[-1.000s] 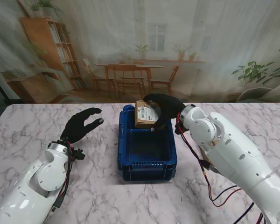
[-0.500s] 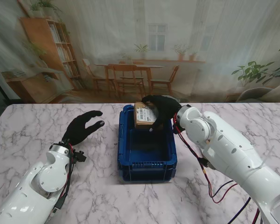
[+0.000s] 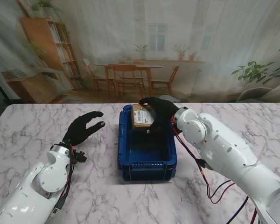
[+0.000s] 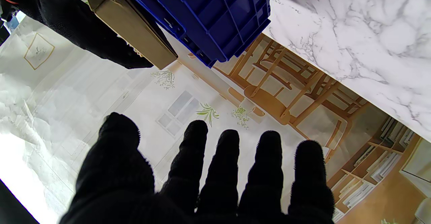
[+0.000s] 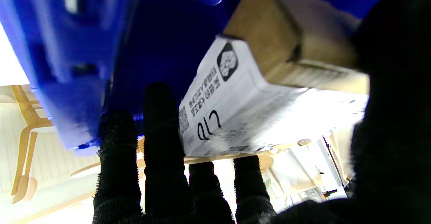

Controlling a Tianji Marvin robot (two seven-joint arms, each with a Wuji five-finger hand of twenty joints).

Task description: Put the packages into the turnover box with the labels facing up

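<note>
Over the far rim of the blue plastic turnover box [image 3: 147, 161], a brown cardboard package [image 3: 142, 115] with its white label up sits gripped by the right robot hand [image 3: 159, 108]. Left robot hand [image 3: 84, 127] hovers spread and empty over the marble tabletop [image 3: 32, 135], well apart from the box.

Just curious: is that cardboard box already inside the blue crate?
Not yet. The right hand holds the package tilted over the turnover box's far rim.

The left robot hand [image 3: 85, 127] stayed up with its fingers spread wide and nothing in it, while the right robot hand [image 3: 159, 110] moved slightly left and down with its fingers around the package.
</note>
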